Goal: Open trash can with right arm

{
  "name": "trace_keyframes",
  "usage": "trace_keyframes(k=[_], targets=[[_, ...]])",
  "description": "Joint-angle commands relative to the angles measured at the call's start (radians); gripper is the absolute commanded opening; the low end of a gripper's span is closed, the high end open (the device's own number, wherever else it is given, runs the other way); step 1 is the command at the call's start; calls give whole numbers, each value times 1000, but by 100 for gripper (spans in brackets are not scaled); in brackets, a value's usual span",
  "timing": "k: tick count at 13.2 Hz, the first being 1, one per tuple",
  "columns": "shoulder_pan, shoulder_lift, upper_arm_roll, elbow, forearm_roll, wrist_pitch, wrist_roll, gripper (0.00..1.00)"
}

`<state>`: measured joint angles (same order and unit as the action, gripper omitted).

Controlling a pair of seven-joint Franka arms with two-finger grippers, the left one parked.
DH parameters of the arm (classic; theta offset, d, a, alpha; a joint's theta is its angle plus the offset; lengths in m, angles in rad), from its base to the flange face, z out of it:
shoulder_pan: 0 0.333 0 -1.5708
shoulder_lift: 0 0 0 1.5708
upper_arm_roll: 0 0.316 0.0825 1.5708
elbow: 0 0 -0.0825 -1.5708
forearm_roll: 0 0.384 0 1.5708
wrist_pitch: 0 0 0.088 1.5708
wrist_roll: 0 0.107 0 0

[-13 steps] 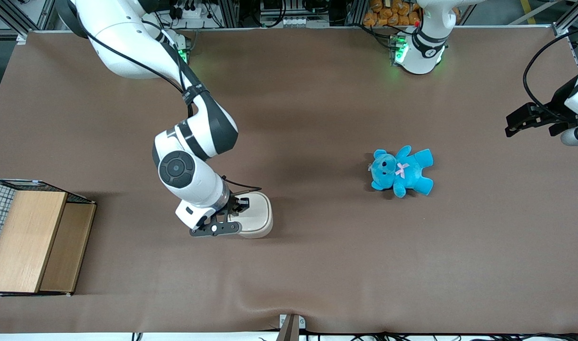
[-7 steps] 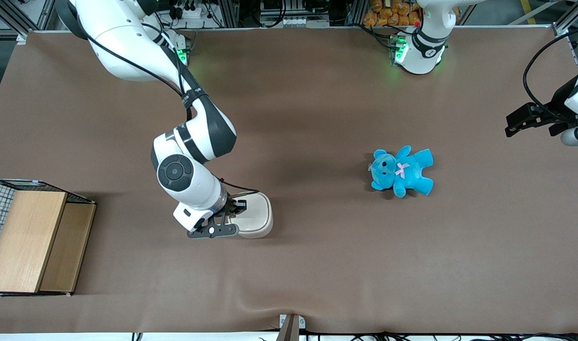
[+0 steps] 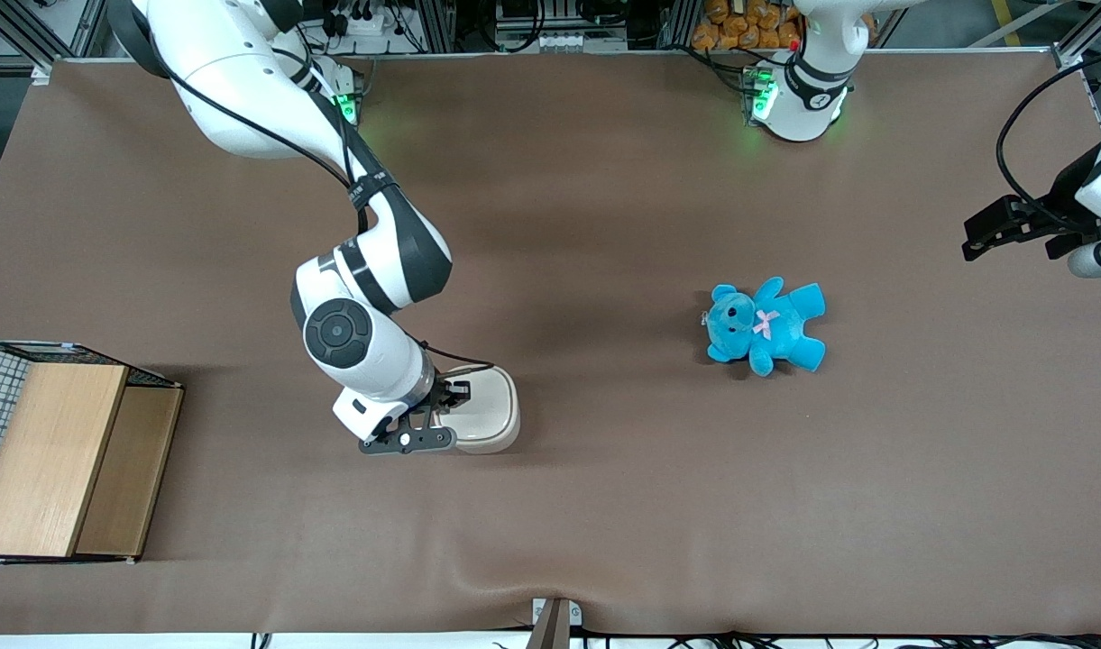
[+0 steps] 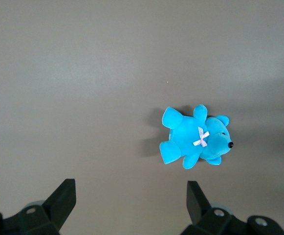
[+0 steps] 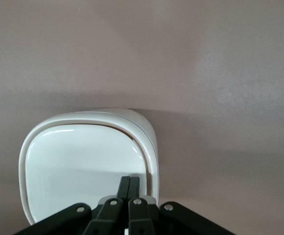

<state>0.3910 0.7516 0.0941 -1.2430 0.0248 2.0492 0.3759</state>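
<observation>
Near the lower left of the front view, a wooden box (image 3: 59, 460) with wire mesh on its side sits at the working arm's end of the brown table (image 3: 604, 505). Farther from the camera, left of the frame's center, stands the trash can (image 3: 489, 408), a small cream-white bin with a rounded-square top. Its flat lid (image 5: 83, 166) lies down on the rim, so the can is not yet open. The right arm (image 3: 370, 270) reaches down from the upper left of the frame and ends over the can's edge on the working arm's side, where the claw (image 3: 448, 397) sits above the lid.

From the front, the arm's wrist hides much of the claw, and the state of its fingers cannot be read there. The right wrist view settles it: the claw (image 5: 129, 188) has its two black fingers (image 5: 124, 187) pressed together with no gap, tips resting at the lid's edge and nothing held between them. That view also shows the glossy lid set inside a raised rim.

Right of center in the front view, slightly farther from the camera than the can, a blue teddy (image 3: 766, 326) with a pink bow lies flat on the table, well apart from the can. The left wrist view shows the same teddy (image 4: 195, 142) alone on bare table, and no trash can.
</observation>
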Motion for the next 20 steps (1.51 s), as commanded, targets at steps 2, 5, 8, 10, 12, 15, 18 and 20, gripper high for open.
trace_keyframes(k=[2, 5, 8, 10, 12, 15, 18, 20], targets=[[5, 17, 4, 13, -16, 0, 15, 0], [5, 29, 4, 13, -37, 5, 18, 0], [3, 32, 4, 13, -39, 12, 18, 0], [0, 29, 6, 22, -34, 3, 17, 0], [-6, 25, 9, 40, -29, -27, 17, 0], [-6, 25, 13, 92, -16, -93, 18, 0], [-4, 25, 19, 134, 4, -144, 49, 0], [5, 25, 21, 146, 53, -144, 64, 0]])
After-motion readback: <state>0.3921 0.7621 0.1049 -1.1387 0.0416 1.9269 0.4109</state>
